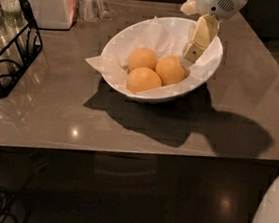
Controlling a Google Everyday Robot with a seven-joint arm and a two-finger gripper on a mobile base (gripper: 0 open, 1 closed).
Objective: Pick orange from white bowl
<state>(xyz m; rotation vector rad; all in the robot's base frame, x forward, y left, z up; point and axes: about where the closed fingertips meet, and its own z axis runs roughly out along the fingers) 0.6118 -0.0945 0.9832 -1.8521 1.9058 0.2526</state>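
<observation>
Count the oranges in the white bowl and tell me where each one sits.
3, all in the white bowl: back-left orange, right orange, front orange. The paper could hide more. The gripper hangs over the bowl's right side, near the right orange.

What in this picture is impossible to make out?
Camera view only:
- Gripper, over the white bowl's right side: its arm is cut off by the top edge.
- Oranges: undersides hidden by crumpled paper and each other.
- Jar: top cropped.
- Wire rack: cut by left edge.
</observation>
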